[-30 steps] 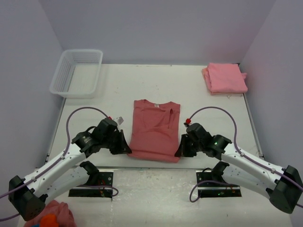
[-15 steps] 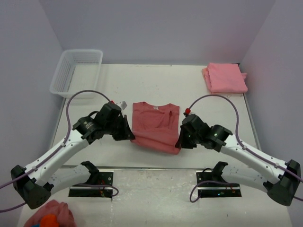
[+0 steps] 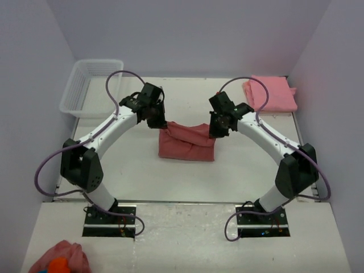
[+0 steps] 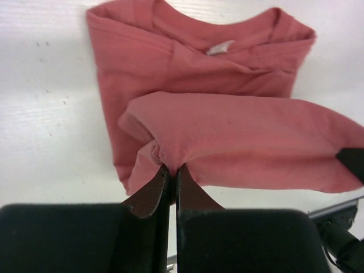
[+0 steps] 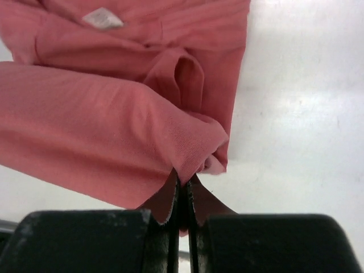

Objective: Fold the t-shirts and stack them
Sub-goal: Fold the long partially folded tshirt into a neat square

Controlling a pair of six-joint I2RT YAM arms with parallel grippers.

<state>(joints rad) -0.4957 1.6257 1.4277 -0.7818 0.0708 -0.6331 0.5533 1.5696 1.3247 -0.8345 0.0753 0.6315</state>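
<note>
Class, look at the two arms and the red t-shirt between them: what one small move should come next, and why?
Probably move both pincers toward the collar and down, laying the hem on it. The left pincer and right pincer each pinch a hem corner of the t-shirt, held raised, and the collar lies uncovered beyond the fold.

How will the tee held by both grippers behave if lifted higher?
Probably floppy: the tee sags between the left gripper and right gripper. Likely light, since small pinches of cloth carry the raised half. It may bunch on release, as it puckers at each pinch.
</note>
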